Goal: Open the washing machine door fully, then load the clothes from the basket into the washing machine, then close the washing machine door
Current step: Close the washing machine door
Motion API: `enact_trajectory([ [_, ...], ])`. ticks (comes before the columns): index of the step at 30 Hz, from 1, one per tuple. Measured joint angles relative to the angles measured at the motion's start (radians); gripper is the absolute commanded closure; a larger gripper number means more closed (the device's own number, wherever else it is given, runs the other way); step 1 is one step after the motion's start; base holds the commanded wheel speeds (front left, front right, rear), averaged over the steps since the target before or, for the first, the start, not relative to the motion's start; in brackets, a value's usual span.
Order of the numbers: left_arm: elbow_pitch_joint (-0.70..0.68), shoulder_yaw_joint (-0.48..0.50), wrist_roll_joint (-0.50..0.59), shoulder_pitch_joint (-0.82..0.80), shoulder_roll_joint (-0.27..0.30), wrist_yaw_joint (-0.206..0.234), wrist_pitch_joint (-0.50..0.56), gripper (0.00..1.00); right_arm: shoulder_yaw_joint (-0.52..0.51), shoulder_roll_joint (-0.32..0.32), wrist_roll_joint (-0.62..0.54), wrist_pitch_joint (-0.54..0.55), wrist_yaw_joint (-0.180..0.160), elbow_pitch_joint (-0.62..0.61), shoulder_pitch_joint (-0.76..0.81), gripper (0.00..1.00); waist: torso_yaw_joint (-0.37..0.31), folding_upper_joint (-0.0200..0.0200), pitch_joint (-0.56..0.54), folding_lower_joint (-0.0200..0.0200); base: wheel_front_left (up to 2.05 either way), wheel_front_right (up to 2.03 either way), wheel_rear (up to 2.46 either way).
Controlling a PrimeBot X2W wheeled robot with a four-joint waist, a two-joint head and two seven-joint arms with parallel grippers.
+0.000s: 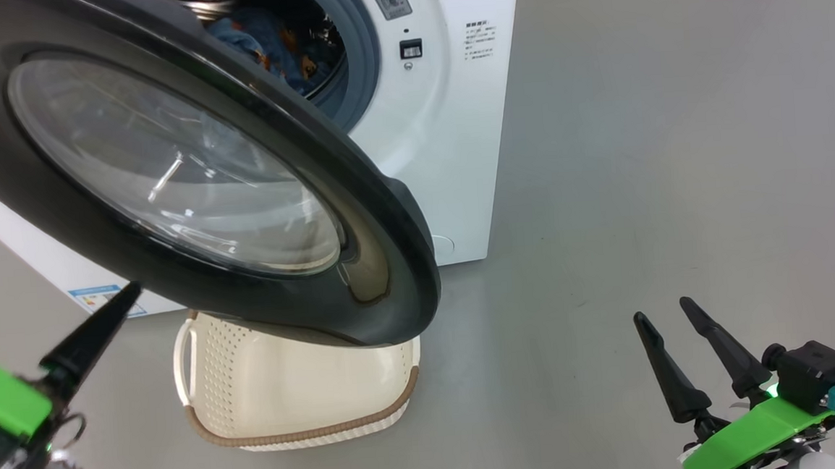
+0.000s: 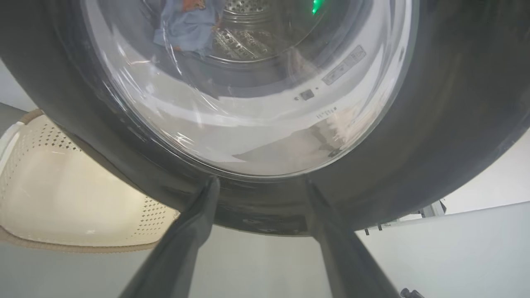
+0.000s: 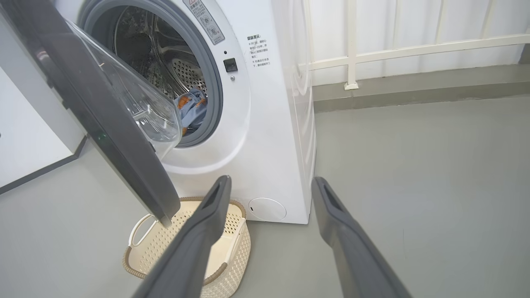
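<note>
The washing machine (image 1: 454, 116) stands with its black round door (image 1: 357, 195) swung partly out over the basket (image 1: 289, 387). Light blue clothes (image 1: 268, 44) lie in the steel drum, also visible past the door's edge (image 3: 191, 108). No garment shows in the visible part of the cream basket (image 3: 155, 248). My left gripper (image 2: 261, 182) is open, its fingertips close to the door's outer lower rim (image 2: 447, 124), nothing between them. One left finger (image 1: 97, 334) shows at the lower left. My right gripper (image 1: 663, 309) hangs open and empty, right of the machine (image 3: 269, 136).
Grey floor (image 1: 673, 139) stretches to the right of the machine. A white railing (image 3: 352, 62) and a low ledge run along the back wall. A white panel (image 3: 25, 140) stands left of the door.
</note>
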Motion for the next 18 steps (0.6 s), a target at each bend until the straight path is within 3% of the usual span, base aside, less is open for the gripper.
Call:
enact_trajectory([
  [10,0.016,0.03,0.048,0.164,0.009,0.0,-0.243,0.0,-0.022,-0.012,0.0,0.0,0.0,0.0,0.004,0.0,-0.042,0.0,0.0,0.0,0.0,0.0,0.0],
  [18,0.043,-0.067,0.164,0.264,0.046,0.0,-0.497,0.0,-0.036,-0.012,0.0,0.0,0.0,-0.001,0.015,0.0,-0.084,0.0,0.007,0.0,0.0,0.0,0.0],
])
